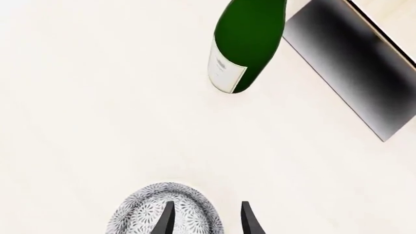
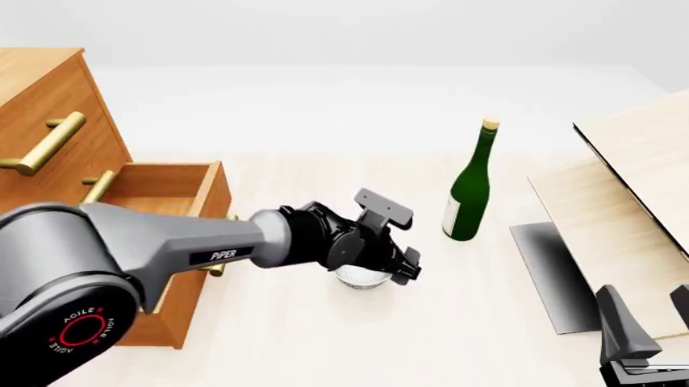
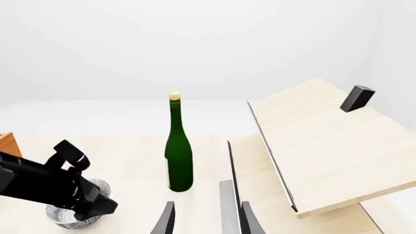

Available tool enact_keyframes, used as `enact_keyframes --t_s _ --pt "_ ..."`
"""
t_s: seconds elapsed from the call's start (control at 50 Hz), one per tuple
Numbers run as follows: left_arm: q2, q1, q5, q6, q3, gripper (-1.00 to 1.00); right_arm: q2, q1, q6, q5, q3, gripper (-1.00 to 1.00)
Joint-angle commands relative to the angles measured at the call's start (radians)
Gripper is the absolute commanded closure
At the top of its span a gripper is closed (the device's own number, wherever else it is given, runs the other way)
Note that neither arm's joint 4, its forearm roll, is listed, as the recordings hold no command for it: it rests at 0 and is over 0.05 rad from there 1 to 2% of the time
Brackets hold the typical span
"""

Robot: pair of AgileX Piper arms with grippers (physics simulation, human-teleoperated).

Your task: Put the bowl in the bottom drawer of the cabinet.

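Bowl [image 2: 362,278]: mid-table, rim between parted fingers of left gripper [image 2: 401,266]; open drawer [image 2: 161,189] left, bottle [image 2: 470,187] far right.

The bowl [image 2: 362,278] is small, round and white with a fine grey speckled pattern; it stands upright on the table, near the cabinet's open drawer. The bottom drawer [image 2: 173,187] of orange-brown wood is pulled out, its inside open from above. The cabinet [image 2: 48,105] stands at the table's left, with horizontal brass bar handles.
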Motion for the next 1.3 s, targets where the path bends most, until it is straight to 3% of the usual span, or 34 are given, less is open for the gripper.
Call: enact_keyframes --t_s 0.02,1.3 --pt "0.015 -0.009 -0.015 -0.018 0.006 -1.00 0.000 0.000 0.000 0.000 0.000 -1.00" --pt "0.056 -0.021 -0.054 -0.070 0.033 -1.00 0.000 0.000 0.000 0.000 0.000 -1.00"
